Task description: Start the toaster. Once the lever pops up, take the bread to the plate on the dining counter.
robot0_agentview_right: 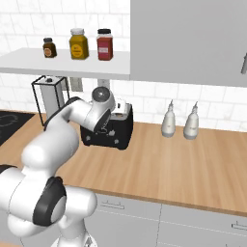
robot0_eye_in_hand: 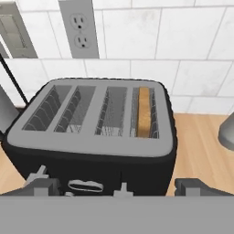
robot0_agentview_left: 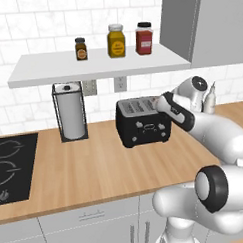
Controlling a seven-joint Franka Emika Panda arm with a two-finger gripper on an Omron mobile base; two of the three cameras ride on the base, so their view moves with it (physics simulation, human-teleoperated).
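Room: white tiled wall, a wall outlet (robot0_eye_in_hand: 81,28) above a light-wood worktop (robot0_agentview_left: 95,164); shelf (robot0_agentview_left: 91,67) with three jars, paper towel holder (robot0_agentview_left: 70,111) at 9 o'clock of the toaster.
Toaster (robot0_agentview_left: 142,121): black, four slots on top, it stands near the wall. Probably heavy and stable; only its lever needs a push.
Bread (robot0_eye_in_hand: 144,112): one tan slice, standing on edge in the slot farthest to 3 o'clock in the hand view, sunk low.
Handling: I judge it light, stiff but crumbly, a little rough. Best to take it by the flat faces near the top edge, gently.
Fingers (robot0_eye_in_hand: 119,187): spread fully wide, holding nothing.
Relation: gripper hovers above the toaster front; bread lies at about 1 o'clock of the fingers, apart, not between them.
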